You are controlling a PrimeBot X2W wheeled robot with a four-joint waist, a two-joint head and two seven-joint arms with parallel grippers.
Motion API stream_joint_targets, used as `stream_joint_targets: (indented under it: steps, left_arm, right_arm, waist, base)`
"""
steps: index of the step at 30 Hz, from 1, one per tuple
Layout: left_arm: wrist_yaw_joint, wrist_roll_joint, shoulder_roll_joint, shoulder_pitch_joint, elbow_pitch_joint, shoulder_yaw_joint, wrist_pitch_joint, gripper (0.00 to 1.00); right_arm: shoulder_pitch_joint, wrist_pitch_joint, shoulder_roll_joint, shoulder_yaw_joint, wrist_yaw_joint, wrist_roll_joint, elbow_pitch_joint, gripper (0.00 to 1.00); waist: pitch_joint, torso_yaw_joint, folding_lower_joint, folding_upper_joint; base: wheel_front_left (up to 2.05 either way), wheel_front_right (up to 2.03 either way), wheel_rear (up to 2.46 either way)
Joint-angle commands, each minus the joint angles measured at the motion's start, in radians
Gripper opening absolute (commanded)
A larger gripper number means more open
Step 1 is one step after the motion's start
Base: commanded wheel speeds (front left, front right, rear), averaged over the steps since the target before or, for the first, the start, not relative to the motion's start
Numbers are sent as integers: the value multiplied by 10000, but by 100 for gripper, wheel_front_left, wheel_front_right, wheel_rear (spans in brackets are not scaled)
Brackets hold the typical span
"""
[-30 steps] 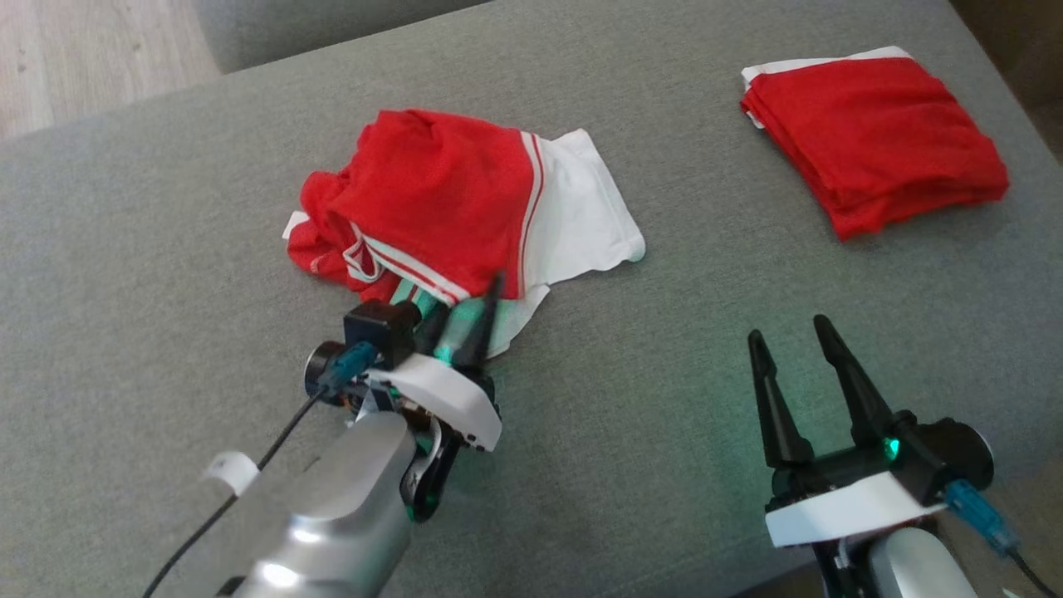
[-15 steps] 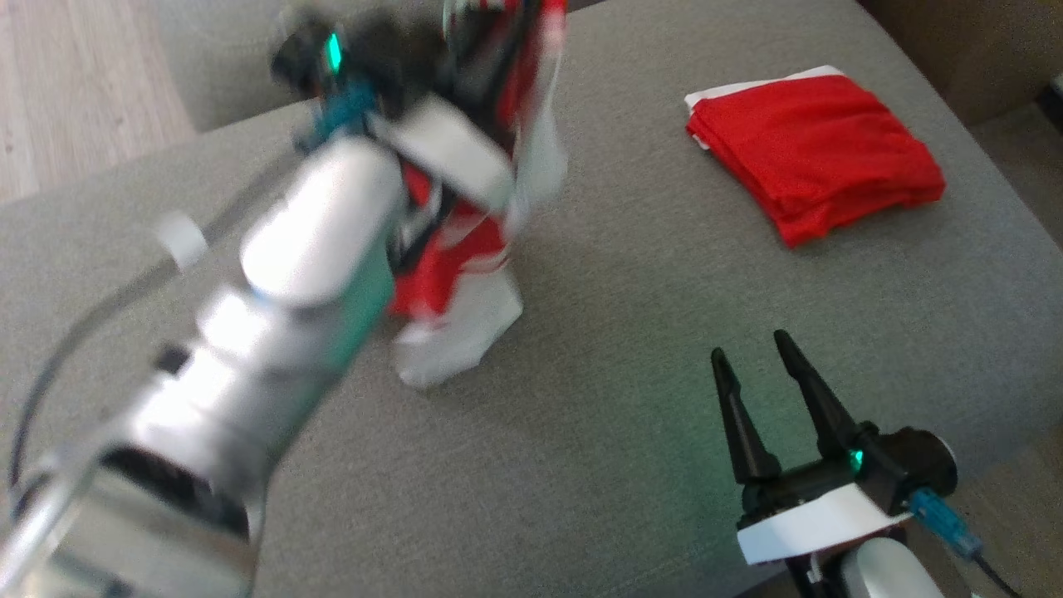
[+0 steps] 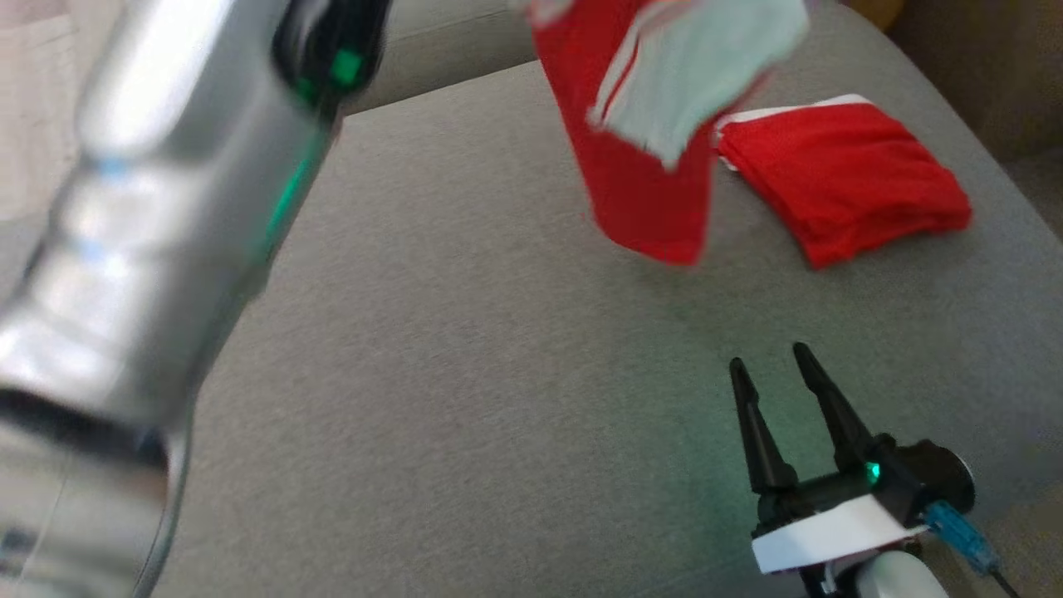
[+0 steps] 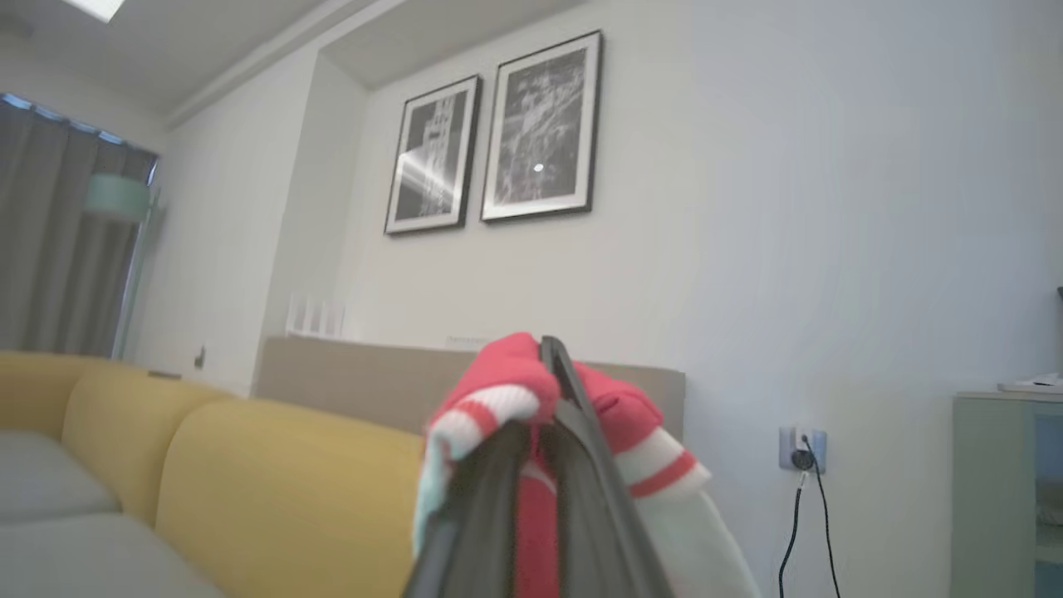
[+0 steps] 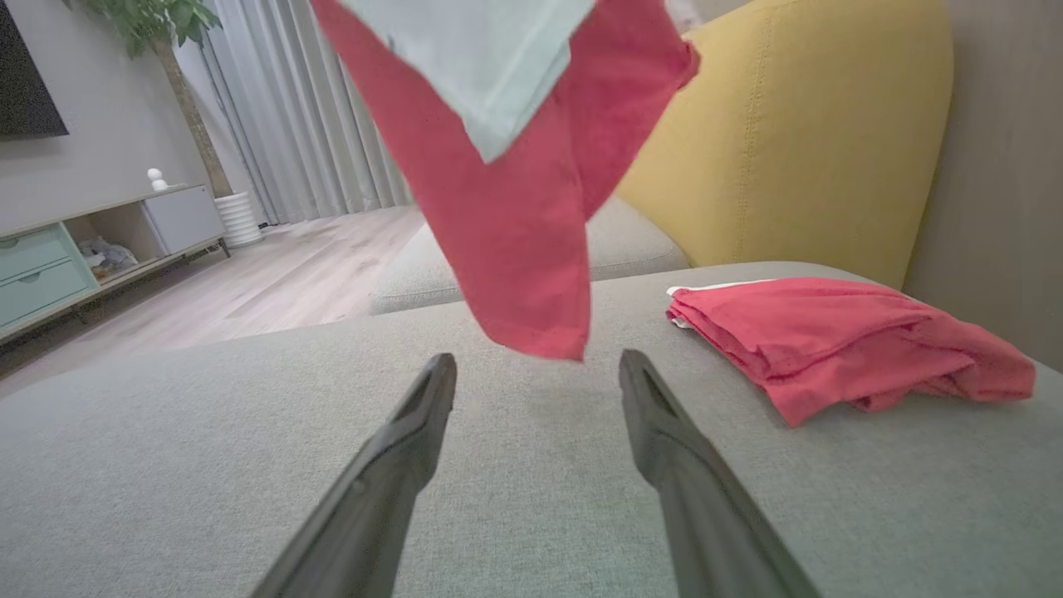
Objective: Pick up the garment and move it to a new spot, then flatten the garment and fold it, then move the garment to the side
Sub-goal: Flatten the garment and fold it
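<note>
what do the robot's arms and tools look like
The left forearm is a shiny silver tube with a green light near its dark end. The right tool has two long, dark, tapering fingers on a black base, with a white band, a green indicator and a blue cable connector.

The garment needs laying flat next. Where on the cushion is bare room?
Free: the wide cushion stretch left of the right gripper, up to the hanging garment. Crowded: the far right corner, where the folded pile lies.
</note>
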Motion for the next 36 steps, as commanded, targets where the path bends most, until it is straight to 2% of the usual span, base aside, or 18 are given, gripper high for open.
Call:
stream_joint_targets:
  steps: [1, 4, 8, 10, 13, 14, 16, 17, 21, 24, 27, 30, 32, 34, 36]
  left_arm:
    - [17, -279, 827, 707, -503, 131, 126, 0]
    - [23, -693, 1807, 2656, -1208, -94, 310, 0]
    - [362, -1374, 2879, 5419, -1590, -61, 301, 0]
    - [497, -1568, 3232, 6536, -1500, -177, 323, 0]
    - [683, -1899, 3415, 7701, -1023, -100, 33, 0]
    - [735, -1997, 3399, 7976, -810, -61, -84, 13]
    - [860, -2038, 3322, 8392, -443, -56, -329, 64]
    - [946, -2019, 3273, 8558, -283, -49, -464, 100]
    - [1486, -1470, 3152, 9021, 11, 83, -1024, 100]
    - [2317, -329, 3147, 9273, -235, 261, -1171, 100]
    - [3392, 1522, 2985, 9743, -1331, 1061, -1184, 100]
    - [4329, 3769, 2742, 10404, -2607, 1311, -1186, 100]
    - [4522, 4725, 2393, 10836, -3237, 1144, -1187, 100]
    - [4451, 4937, 2181, 11030, -3434, 1045, -1187, 100]
    - [4087, 5062, 1831, 11301, -3517, 823, -1188, 100]
  right_arm:
    - [-49, -24, -40, 123, -9, 0, -388, 100]
    - [111, -24, -128, 24, -9, -33, -425, 100]
    - [153, -24, -233, -59, -9, -59, -479, 100]
    - [143, -24, -304, -43, -9, -66, -470, 100]
    - [75, -24, -406, 71, -9, -79, -429, 100]
    - [44, -24, -430, 96, -9, -86, -417, 100]
    - [10, -24, -449, 106, -9, -80, -396, 100]
    - [9, -24, -466, 118, -9, -75, -386, 100]
    - [51, -24, -537, 164, -9, -61, -348, 100]
    - [92, -24, -545, 141, -9, -65, -330, 100]
    - [158, -24, -507, 88, -9, -96, -357, 100]
    - [151, -24, -500, 71, -9, -95, -352, 100]
    - [125, -24, -507, 86, -9, -90, -331, 100]
    - [109, -24, -513, 103, -9, -87, -317, 100]
    - [62, -24, -526, 151, -9, -83, -290, 100]
  waist:
    - [-4, 429, 1, -1]
    - [-2, 899, 1, -1]
    - [141, 1417, 1, -1]
    - [195, 1636, 1, -1]
    - [272, 1854, 1, -1]
    - [287, 1906, 1, -1]
    - [289, 1995, 1, -1]
    - [285, 2035, 1, -1]
    - [270, 2137, 1, -1]
    - [298, 2210, 1, -1]
    - [368, 2307, 1, -1]
    - [439, 2391, 1, -1]
    - [451, 2425, 1, -1]
    - [449, 2434, 1, -1]
    - [447, 2428, 1, -1]
  base:
    - [0, 0, 0]
    - [0, 0, 0]
    - [0, 0, 0]
    - [0, 0, 0]
    - [0, 0, 0]
    - [0, 0, 0]
    - [0, 0, 0]
    - [0, 0, 0]
    - [0, 0, 0]
    - [0, 0, 0]
    - [0, 0, 0]
    - [0, 0, 0]
    - [0, 0, 0]
    - [0, 0, 0]
    - [0, 0, 0]
